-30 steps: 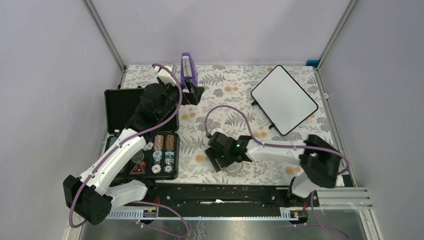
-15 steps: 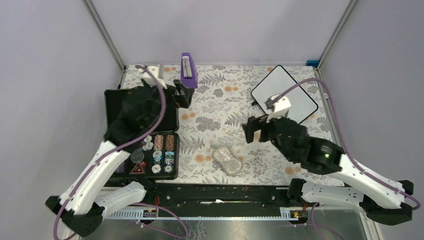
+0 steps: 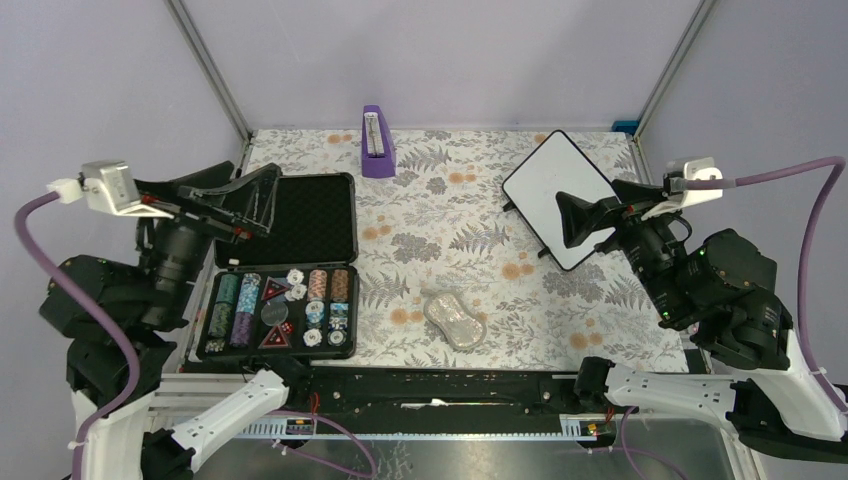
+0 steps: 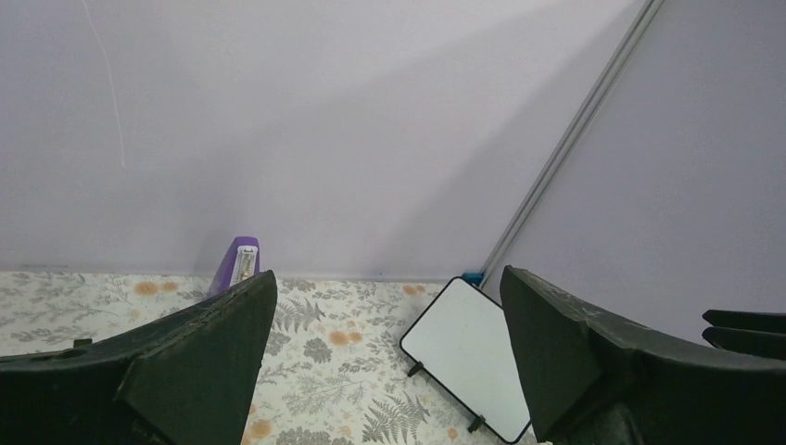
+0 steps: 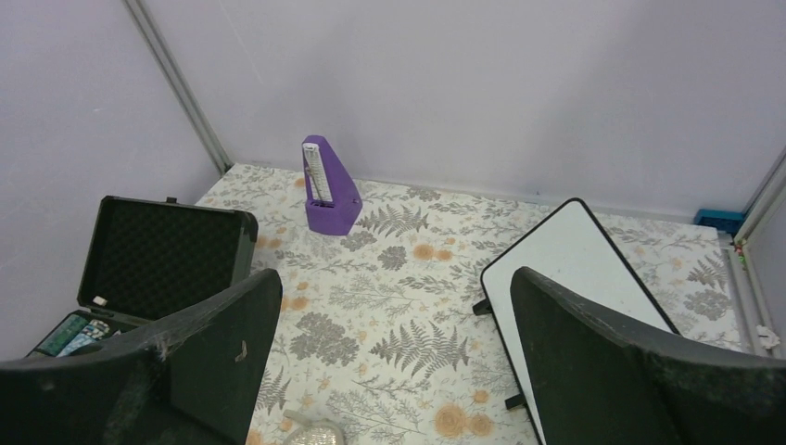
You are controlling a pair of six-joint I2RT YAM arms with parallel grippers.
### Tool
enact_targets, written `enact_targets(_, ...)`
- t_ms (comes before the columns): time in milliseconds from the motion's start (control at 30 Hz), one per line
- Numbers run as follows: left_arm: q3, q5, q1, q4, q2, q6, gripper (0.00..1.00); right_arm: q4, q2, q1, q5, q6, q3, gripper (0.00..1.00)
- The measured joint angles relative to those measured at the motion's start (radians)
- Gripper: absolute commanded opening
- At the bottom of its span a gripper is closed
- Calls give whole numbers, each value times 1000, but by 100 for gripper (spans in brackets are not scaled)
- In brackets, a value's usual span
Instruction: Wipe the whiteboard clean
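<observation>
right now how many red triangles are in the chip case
2 in the case: one triangle mid-tray, another triangle at the near edge. More may be hidden.

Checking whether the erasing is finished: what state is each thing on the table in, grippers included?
whiteboard: blank, no writing visible.
poker chip case: open, lid raised.
metronome: upright.
silvery pad: lying flat, unheld.
left gripper: open, empty.
right gripper: open, empty.

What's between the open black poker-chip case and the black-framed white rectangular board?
Only bare floral tablecloth lies between case and whiteboard, top view shows. The purple metronome stands behind that line, the silvery oval pad in front.
</observation>
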Motion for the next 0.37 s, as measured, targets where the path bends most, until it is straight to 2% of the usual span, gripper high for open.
enact_targets(367, 27, -32, 0, -53, 2, 12, 99, 30, -32, 0, 9, -71, -3, 99)
